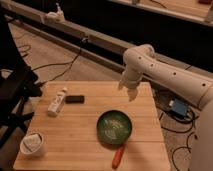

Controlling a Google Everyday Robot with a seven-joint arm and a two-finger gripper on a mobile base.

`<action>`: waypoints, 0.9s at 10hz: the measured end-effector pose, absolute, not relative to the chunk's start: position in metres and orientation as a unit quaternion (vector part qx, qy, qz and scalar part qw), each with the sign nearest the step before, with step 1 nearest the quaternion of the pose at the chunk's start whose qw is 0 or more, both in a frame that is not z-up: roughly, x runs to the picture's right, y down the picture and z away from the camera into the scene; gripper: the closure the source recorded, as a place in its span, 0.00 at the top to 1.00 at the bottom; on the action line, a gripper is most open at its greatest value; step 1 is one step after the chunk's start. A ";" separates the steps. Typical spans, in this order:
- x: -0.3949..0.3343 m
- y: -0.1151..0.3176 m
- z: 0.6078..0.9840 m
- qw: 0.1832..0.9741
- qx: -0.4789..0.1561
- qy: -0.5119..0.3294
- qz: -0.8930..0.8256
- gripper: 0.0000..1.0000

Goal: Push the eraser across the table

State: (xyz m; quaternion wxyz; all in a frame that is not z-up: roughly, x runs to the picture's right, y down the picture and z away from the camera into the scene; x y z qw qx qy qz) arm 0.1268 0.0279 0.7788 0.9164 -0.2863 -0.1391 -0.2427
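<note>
The eraser point(74, 99), a small flat black block, lies on the light-wood table point(80, 131) near its far left, just right of a white bottle point(57, 102). My gripper point(131, 93) hangs at the end of the white arm above the table's far right part, well to the right of the eraser and apart from it.
A green bowl point(115, 127) sits right of the table's middle, with an orange stick point(118, 157) in front of it near the front edge. A white cup point(33, 144) stands at the front left corner. Cables and a blue box point(178, 107) lie on the floor to the right.
</note>
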 end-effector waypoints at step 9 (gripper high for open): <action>0.031 0.043 0.833 0.901 -0.242 -0.259 -0.251 0.00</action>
